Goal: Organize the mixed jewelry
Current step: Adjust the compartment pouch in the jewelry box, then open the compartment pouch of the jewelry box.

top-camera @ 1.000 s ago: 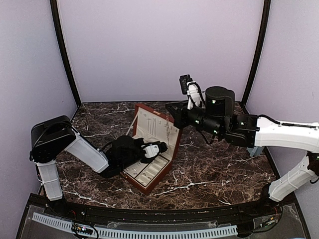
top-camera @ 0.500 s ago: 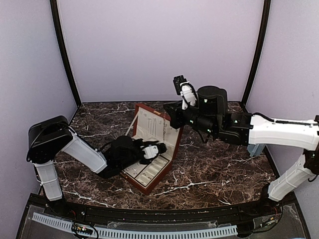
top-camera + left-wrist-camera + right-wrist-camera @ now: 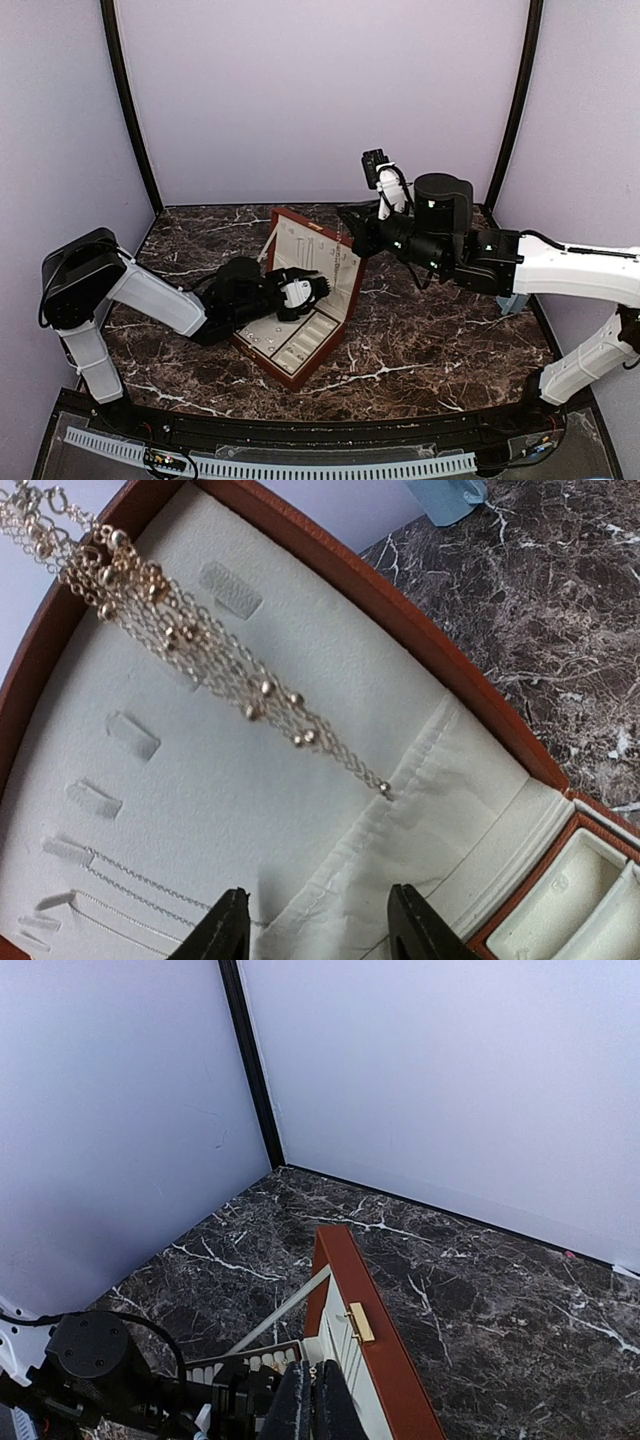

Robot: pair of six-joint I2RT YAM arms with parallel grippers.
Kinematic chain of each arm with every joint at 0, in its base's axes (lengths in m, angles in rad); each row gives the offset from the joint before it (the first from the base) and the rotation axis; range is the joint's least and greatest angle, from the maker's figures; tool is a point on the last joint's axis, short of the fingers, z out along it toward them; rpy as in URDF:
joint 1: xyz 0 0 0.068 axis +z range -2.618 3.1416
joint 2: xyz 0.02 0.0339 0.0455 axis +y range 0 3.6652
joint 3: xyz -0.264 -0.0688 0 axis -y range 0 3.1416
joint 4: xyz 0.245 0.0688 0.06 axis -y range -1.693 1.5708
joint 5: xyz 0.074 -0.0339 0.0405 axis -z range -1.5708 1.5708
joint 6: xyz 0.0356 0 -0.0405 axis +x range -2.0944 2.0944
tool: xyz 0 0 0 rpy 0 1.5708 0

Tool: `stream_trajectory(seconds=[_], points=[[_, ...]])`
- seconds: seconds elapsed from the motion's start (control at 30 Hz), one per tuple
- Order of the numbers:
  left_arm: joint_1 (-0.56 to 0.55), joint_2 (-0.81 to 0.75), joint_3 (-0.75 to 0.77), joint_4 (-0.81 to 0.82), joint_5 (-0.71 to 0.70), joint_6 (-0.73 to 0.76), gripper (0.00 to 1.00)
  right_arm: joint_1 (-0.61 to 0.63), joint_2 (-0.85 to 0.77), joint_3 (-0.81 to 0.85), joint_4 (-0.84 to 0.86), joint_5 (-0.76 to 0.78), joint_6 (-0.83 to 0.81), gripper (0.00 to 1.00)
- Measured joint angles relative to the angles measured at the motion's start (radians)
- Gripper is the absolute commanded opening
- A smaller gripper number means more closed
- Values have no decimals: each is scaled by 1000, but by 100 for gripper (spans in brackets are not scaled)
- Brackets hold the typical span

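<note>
The reddish-brown box lies open mid-table with its lid upright. A beaded chain of the mixed jewelry hangs slantwise across the lid's cream lining, its lower end at the fabric pocket. My right gripper is shut above the lid's top edge, with the chain's small end ring pinched between its fingers; it shows in the top view as the right gripper. My left gripper is open close to the lining, nothing between its fingers. Thin chains lie on the lining at lower left.
The box's slotted cream tray holds tiny pieces. A gold latch sits on the lid's edge, and a ribbon stay links lid and base. A pale blue object sits on the marble beneath the right arm. Lilac walls enclose the table.
My left gripper has opened from shut and its arm has shifted slightly back from the lid. The right arm swung a little left, then back right, staying shut at the lid's top.
</note>
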Motion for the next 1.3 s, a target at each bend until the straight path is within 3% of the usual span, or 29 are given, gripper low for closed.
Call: stream_trajectory(seconds=[0.4, 0.87, 1.3], points=[[13, 51, 80, -54, 42, 11, 43, 0, -27, -58, 34, -43, 45, 0], [22, 91, 83, -51, 44, 6, 42, 0, -27, -59, 57, -71, 64, 0], [27, 113, 101, -56, 37, 7, 27, 0, -27, -60, 57, -75, 71, 0]])
